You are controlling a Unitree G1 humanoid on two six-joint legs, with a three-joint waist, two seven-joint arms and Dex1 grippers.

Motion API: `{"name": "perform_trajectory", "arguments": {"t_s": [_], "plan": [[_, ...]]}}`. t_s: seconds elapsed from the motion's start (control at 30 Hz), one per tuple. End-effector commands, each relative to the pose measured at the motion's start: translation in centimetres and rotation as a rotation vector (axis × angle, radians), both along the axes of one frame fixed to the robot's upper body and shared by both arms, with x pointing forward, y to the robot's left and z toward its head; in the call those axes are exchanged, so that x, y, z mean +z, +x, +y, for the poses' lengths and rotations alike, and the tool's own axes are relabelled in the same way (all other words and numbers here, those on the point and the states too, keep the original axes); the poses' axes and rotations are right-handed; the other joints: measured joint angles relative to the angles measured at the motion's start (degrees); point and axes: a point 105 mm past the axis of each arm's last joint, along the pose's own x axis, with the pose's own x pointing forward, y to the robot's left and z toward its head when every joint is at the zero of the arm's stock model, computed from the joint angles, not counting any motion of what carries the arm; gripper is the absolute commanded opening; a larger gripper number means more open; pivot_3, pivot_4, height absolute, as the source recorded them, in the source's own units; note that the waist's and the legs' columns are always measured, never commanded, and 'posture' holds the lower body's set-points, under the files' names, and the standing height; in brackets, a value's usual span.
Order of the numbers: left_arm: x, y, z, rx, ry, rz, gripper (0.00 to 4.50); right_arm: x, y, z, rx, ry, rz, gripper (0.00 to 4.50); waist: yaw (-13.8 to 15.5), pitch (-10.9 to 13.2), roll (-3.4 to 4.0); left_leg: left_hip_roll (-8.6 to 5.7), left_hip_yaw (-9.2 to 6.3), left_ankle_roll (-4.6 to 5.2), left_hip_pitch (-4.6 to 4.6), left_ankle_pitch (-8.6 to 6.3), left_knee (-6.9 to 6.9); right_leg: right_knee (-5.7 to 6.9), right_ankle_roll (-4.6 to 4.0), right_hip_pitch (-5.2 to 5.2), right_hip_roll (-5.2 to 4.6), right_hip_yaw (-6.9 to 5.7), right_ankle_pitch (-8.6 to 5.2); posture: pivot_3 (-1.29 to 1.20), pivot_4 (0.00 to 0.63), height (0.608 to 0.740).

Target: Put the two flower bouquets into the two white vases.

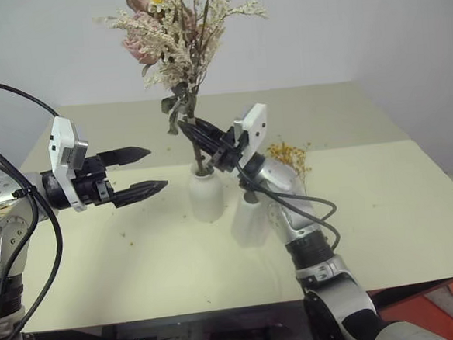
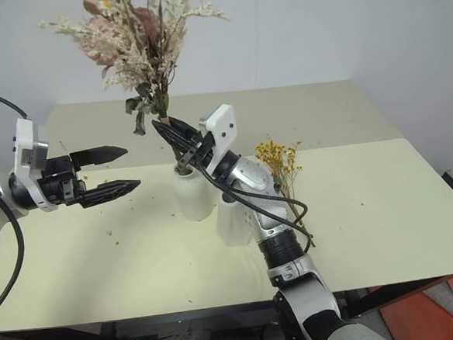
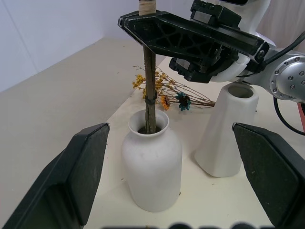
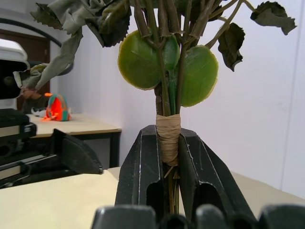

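Head views, right fingers (image 1: 195, 135): I have them squeezed tight on the stems of the big pink bouquet (image 1: 176, 29), near the middle of the frame. I hold it low on the stems so the flowers stand up tall at the top of the frame.
Head views, bottle vase (image 1: 205, 193): it stands on the table (image 1: 384, 205) at the middle. The stem ends go down into its neck, so I think this bunch is almost home.
Head views, left fingers (image 1: 141, 172): wide open, holding nothing, at the left of the frame. I keep them near the vase, I think to steady it if it tips.
Head views, cone vase (image 2: 231, 220): it waits just right of the bottle vase, partly behind my right arm.
Head views, yellow bouquet (image 2: 282, 166): it lies flat on the table, right of the middle. That one comes next, I think.
Left wrist view: the stems drop straight into the bottle vase mouth at the middle. The cone vase, right of it, has nothing in its open top.
Right wrist view: my fingers pinch the paper wrap (image 4: 168, 138) around the stems at the middle, so the bunch stays together.
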Motion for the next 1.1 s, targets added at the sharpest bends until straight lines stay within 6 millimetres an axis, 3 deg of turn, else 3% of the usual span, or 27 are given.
{"name": "perform_trajectory", "arguments": {"t_s": [0.03,0.43,1.1], "plan": [[1.5,-0.6,0.2,0.004,0.003,-0.059,4.50,-1.0,0.0,0.5,0.016,-0.008,0.034,0.23,0.00,0.00,0.00,0.02,0.00,0.00,0.00,0.00,0.00,0.00,0.00,0.00,0.02,0.00,0.00,0.00,0.150,0.740],[1.3,-0.8,0.3,0.008,0.003,-0.054,4.50,-0.7,1.3,-0.2,0.008,0.000,0.077,0.23,-0.05,-0.01,-0.02,0.73,0.02,-0.01,0.21,-0.01,-0.20,-0.02,-0.54,-0.01,0.75,-0.01,0.11,0.00,0.150,0.740],[0.7,-0.9,0.3,0.019,-0.012,-0.046,4.50,1.2,0.9,0.1,0.086,-0.071,0.090,0.23,0.10,0.00,0.00,0.72,0.03,-0.01,0.01,-0.01,-0.20,-0.05,-0.59,-0.17,0.73,-0.02,0.12,0.00,0.150,0.740]]}}
